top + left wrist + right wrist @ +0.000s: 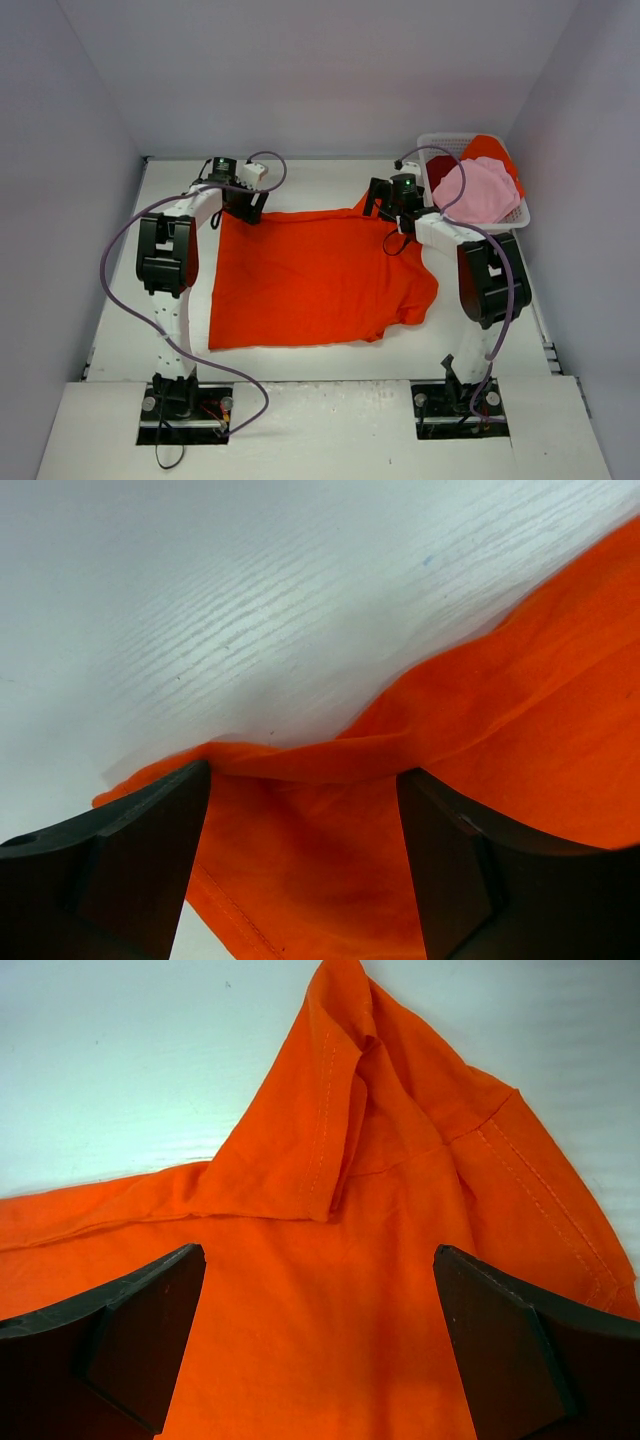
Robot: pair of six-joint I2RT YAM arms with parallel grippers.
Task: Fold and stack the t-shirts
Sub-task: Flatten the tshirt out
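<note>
A large bright orange-red t-shirt (pixel 310 280) lies spread flat in the middle of the table. My left gripper (pixel 243 208) is low over its far left corner, jaws partly open. In the left wrist view, that gripper (pixel 305 780) has the shirt's cloth (pixel 330 860) lying between the fingers, unpinched. My right gripper (pixel 385 212) is over the far right corner, also open. In the right wrist view, that gripper (pixel 318 1260) straddles flat cloth just short of a folded-over sleeve (pixel 350 1130). A light pink t-shirt (pixel 478 190), a dark red one (pixel 440 172) and another orange one (pixel 490 148) are heaped in the basket.
The white lattice basket (pixel 440 137) stands at the back right corner, close beside the right arm. Pale walls enclose the table on three sides. Bare white tabletop (pixel 330 180) runs behind the shirt and along its left side.
</note>
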